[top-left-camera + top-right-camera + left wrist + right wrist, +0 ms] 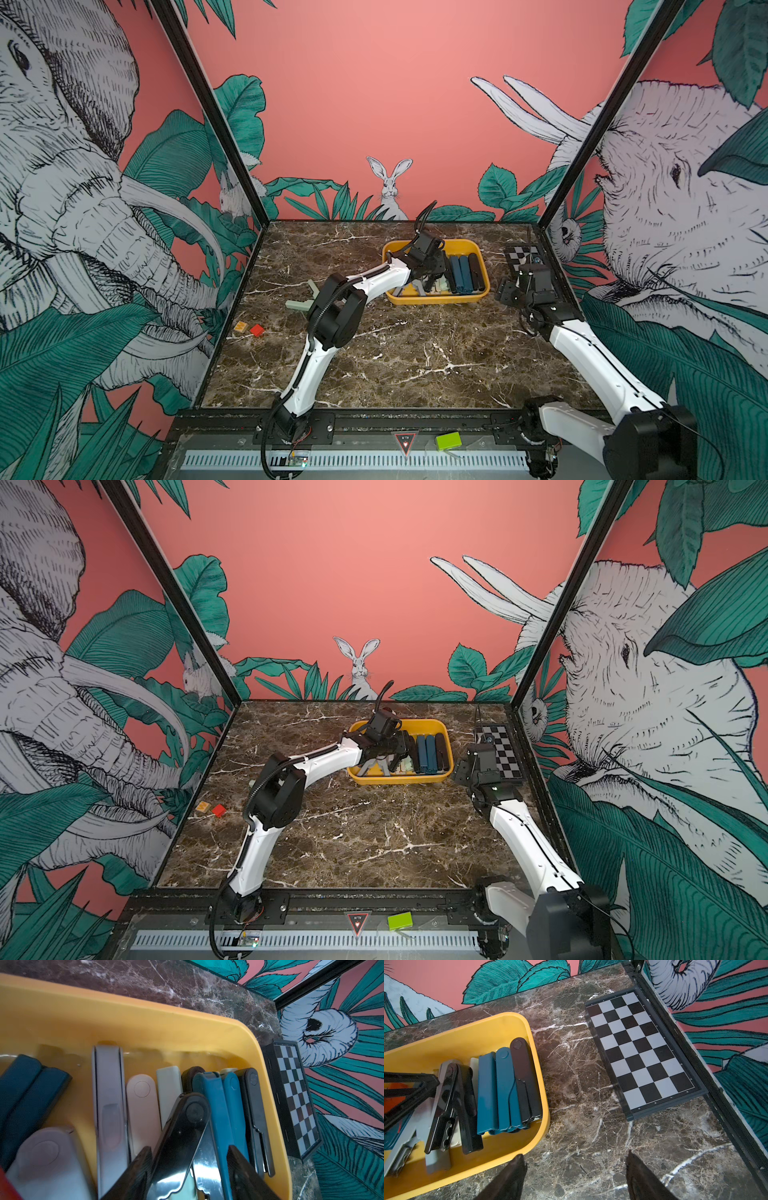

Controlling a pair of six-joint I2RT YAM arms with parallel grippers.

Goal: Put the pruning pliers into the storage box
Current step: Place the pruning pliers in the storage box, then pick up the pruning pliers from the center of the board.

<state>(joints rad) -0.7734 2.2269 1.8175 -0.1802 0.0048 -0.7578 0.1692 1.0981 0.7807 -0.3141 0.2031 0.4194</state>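
Right wrist: chequered board [641, 1051] near storage box [477, 1034], markings illegible.

Soft even light; top views bend at edges; wrist foregrounds blur; glare on black pliers [180, 1136].

No legible txt anywhere; red triangle sticker [405, 442] lettering too blurry.

Folded plastic pliers [508, 1088] are crowding the shallow yellow tray [544, 1126]; bare brown marble surface [581, 1084] is lying open between it and the flat black-and-white chequered board [641, 1051].
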